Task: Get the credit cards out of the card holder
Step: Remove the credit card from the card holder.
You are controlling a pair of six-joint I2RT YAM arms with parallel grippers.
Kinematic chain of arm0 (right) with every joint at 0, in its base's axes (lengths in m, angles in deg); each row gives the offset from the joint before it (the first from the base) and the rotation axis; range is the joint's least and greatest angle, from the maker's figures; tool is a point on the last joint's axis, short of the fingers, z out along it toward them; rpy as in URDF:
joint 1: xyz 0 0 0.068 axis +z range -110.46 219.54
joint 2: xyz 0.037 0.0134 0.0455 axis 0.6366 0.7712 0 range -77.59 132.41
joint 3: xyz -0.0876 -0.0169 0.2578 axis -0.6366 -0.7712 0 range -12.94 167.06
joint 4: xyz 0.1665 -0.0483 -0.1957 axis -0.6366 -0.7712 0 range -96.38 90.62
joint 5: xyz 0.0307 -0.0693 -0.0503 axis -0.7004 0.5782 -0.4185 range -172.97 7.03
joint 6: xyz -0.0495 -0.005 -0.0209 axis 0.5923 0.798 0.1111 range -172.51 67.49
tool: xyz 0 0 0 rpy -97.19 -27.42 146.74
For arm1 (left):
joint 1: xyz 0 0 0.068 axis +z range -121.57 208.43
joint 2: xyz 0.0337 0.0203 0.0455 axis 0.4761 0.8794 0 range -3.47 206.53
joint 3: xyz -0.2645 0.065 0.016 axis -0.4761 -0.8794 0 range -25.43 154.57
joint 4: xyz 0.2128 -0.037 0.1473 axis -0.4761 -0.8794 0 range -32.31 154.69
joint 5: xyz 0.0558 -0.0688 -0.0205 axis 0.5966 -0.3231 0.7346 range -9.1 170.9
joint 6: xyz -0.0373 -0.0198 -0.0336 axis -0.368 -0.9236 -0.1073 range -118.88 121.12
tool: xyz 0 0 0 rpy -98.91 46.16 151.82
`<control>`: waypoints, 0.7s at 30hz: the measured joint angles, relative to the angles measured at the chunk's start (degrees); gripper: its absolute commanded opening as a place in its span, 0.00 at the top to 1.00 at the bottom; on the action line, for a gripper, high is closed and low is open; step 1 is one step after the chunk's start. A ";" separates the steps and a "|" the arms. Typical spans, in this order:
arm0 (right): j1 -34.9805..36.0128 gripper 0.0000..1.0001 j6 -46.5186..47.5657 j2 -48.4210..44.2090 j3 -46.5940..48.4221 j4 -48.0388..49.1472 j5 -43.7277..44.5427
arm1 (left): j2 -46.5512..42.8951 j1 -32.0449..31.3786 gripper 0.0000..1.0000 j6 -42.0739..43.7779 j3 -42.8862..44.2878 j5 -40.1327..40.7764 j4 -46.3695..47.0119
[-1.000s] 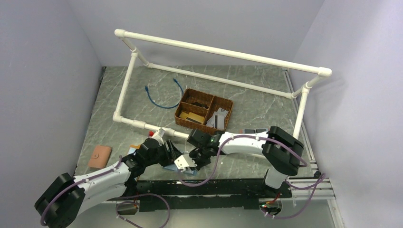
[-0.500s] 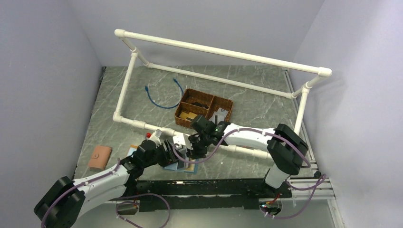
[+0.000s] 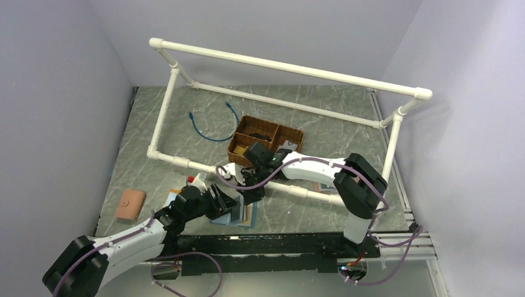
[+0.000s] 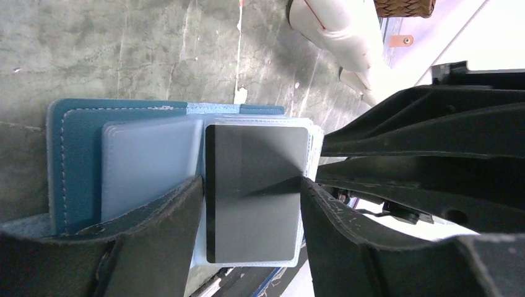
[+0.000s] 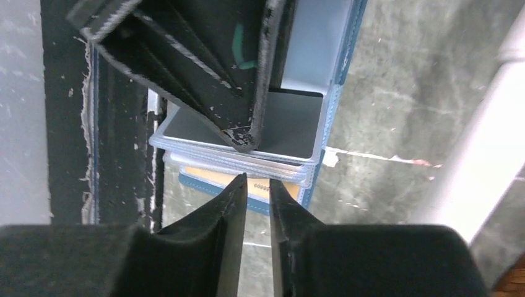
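Card holder [image 4: 74, 161] lies open on the worktop [image 4: 124, 49], apparently steadied by the left end effector [image 4: 247, 185], spread wide astride a dark credit card [image 4: 257, 204] without gripping it. Right end effector [image 5: 255, 185], barely parted and empty, hovers at the holder's edge, probably to pull that card.

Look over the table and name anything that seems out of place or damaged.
A small white scrap lies on the table just past the open card holder, looking like torn tape or a chip. The holder's clear sleeves are fanned unevenly under a dark credit card. Nothing else stands out.
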 measured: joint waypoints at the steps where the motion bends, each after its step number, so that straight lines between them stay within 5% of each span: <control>1: 0.04 0.86 -1.44 0.48 0.02 0.02 0.20 | -0.72 0.00 0.36 -0.02 0.00 0.00 -0.72; 5: 0.33 0.85 -5.09 2.54 0.17 -0.07 4.07 | -3.76 0.00 0.38 -0.04 0.00 0.83 -3.96; 12: -1.79 0.64 -5.92 2.71 0.92 -0.39 6.69 | -7.72 0.00 0.40 -0.28 0.00 2.95 -9.55; 21: -3.32 0.67 -5.64 0.68 1.16 -1.64 -2.86 | -8.33 0.00 0.40 -0.42 0.17 3.17 -10.91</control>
